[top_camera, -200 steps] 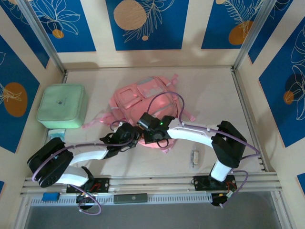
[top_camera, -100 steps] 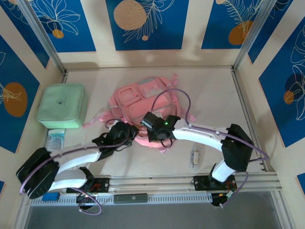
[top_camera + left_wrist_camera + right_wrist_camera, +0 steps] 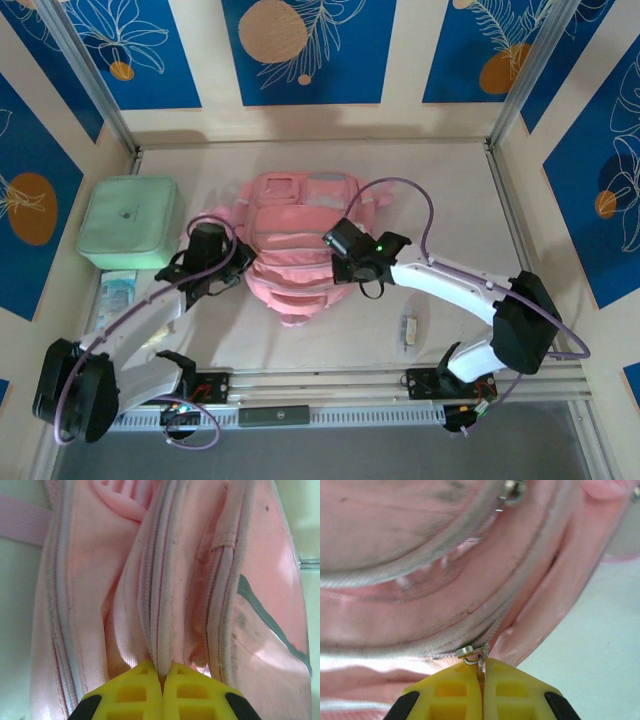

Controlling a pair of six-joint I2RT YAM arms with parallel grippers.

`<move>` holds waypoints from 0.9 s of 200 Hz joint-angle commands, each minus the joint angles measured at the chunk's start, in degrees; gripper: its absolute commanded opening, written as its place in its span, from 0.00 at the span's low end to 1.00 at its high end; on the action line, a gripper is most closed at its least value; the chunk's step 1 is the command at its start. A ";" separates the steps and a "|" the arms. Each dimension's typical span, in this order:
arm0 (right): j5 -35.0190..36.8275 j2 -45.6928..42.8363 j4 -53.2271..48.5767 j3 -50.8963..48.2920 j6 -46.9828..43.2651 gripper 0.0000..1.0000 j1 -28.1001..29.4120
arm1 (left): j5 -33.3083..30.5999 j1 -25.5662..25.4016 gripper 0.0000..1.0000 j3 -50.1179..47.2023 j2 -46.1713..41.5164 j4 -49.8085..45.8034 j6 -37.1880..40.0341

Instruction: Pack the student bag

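- At the centre of the tabletop (image 3: 450, 190) the student bag (image 3: 295, 245) lies flat with its pocketed front facing up. The mint-green square case (image 3: 130, 222) rests well apart to its left.
- The left end effector (image 3: 161, 675) is fully closed on a raised fold of pink fabric (image 3: 159, 625) beside a zip seam of the bag. Judgement: this pinch anchors the left side, so the fabric is under tension and the bag cannot slide when the opposite side is pulled.
- The right end effector (image 3: 481, 675) is fully closed on the metal zip pull (image 3: 472, 653) at the bag's right edge. The small ring sits right at the fingertips. A second metal zip fitting (image 3: 512, 491) shows on a separate pocket's zip, untouched.
- In the top view the two arms reach in from opposite sides, with the bag between them. Judgement: this is a brace-and-pull hold, suited to running the zip and opening a compartment.
- Progress, as a judgement: early stage. The bag appears partly opened, no contents are visible in it, and the case lies outside it.
- Risk: the pull is thin and gripped at the fingertips only, so it may slip out under load. Soft fabric may bunch ahead of the slider if the left pinch yields.
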 commanded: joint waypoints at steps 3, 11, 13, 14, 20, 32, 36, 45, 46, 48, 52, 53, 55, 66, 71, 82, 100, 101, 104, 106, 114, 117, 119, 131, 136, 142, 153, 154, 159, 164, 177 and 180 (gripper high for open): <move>1.84 -2.12 -6.74 1.31 2.77 0.00 5.23 | 4.48 4.62 0.00 6.25 6.48 3.65 7.35; 0.24 -1.80 -4.99 1.69 3.44 0.00 7.01 | 5.78 5.12 0.00 8.03 8.48 4.03 7.81; -0.18 -1.65 -4.53 1.78 3.47 0.00 7.38 | 5.97 5.15 0.00 8.44 8.84 4.21 7.96; -0.41 -1.53 -4.23 1.84 3.47 0.00 7.51 | 6.02 5.15 0.00 8.64 9.01 4.39 8.11; -1.27 -0.95 -2.98 2.32 3.99 0.00 8.28 | 6.06 5.24 0.00 9.71 10.03 4.93 9.18; -2.91 0.54 -1.28 3.30 5.15 0.00 8.69 | 5.38 5.35 0.00 12.44 11.95 3.12 11.84; -3.28 1.23 -0.97 3.65 5.42 0.00 8.54 | 5.47 5.61 0.00 13.49 12.48 1.73 12.55; -3.18 2.65 -0.60 4.37 5.73 0.00 7.98 | 6.15 6.06 0.04 14.98 13.01 -0.47 14.02; -3.05 2.81 -0.60 4.41 5.75 0.00 7.94 | 6.19 6.09 0.05 15.03 12.95 -0.54 14.17; -2.87 3.15 -0.60 4.54 5.82 0.00 7.87 | 6.29 6.11 0.07 15.09 12.83 -0.76 14.34; -2.20 3.71 -0.60 4.74 5.92 0.00 7.64 | 6.29 6.08 0.12 14.90 12.39 -0.95 14.74; -2.12 3.83 -0.60 4.81 5.93 0.00 7.64 | 6.26 6.10 0.13 14.81 12.20 -1.00 14.79; -1.89 4.04 -0.60 4.87 5.89 0.00 7.58 | 6.11 6.12 0.16 14.57 11.79 -1.00 14.85; -1.34 5.37 -0.77 5.44 5.95 0.00 7.08 | 5.42 6.12 0.29 12.27 8.99 -0.70 14.34; -1.28 5.66 -0.77 5.68 5.79 0.00 6.97 | 5.38 6.12 0.35 11.16 7.42 -0.56 13.93; -1.28 6.13 -0.57 6.05 5.76 0.00 7.10 | 4.98 6.00 0.42 8.46 3.90 -1.36 12.33; -1.78 6.05 0.83 5.62 6.03 0.00 7.47 | 5.68 2.61 0.46 2.34 -2.37 2.79 3.42; -1.73 6.09 0.91 5.60 6.03 0.00 7.51 | 5.74 2.26 0.47 1.85 -2.66 3.41 2.89; -1.75 6.00 1.02 5.45 6.22 0.00 7.57 | 5.78 1.08 0.48 0.83 -3.62 4.86 1.83; -1.73 5.97 1.13 5.42 6.36 0.00 7.62 | 5.51 0.40 0.50 0.42 -4.16 5.36 1.35; -1.41 5.98 1.25 5.35 7.02 0.00 7.71 | 2.53 -2.76 0.53 0.33 -6.35 2.87 -0.05; -1.35 5.96 1.25 5.33 7.25 0.00 7.73 | 0.62 -3.96 0.53 0.47 -7.15 1.26 -0.62; -1.30 5.96 1.25 5.26 7.43 0.00 7.73 | -0.57 -4.79 0.53 0.48 -7.68 0.33 -1.22; -0.99 5.86 1.34 4.95 8.03 0.00 7.75 | -5.70 -9.10 0.53 -1.67 -10.85 0.39 -4.74; -0.94 5.73 1.34 4.85 8.21 0.00 7.84 | -7.08 -10.29 0.53 -2.94 -11.94 1.70 -7.05; -0.86 5.71 1.32 4.82 8.30 0.00 7.94 | -8.55 -11.65 0.53 -4.81 -13.04 3.62 -9.73; -0.62 5.61 1.27 4.58 8.51 0.00 8.18 | -10.98 -13.99 0.53 -7.20 -13.99 6.14 -13.29; -0.63 5.56 1.22 4.60 8.54 0.00 8.17 | -11.20 -14.08 0.53 -7.27 -13.96 6.27 -13.59; -0.38 5.52 0.96 4.58 8.79 0.00 8.24 | -12.04 -15.34 0.52 -7.65 -13.93 6.51 -14.74; -0.29 5.52 0.89 4.51 9.04 0.00 8.30 | -13.08 -16.55 0.52 -7.85 -13.80 6.52 -15.67; -0.22 5.28 0.99 4.37 9.19 0.00 8.56 | -17.11 -19.96 0.51 -8.28 -13.38 6.95 -17.25; -0.07 5.26 0.99 4.36 9.24 0.00 8.66 | -18.15 -20.71 0.51 -8.37 -13.19 7.29 -17.74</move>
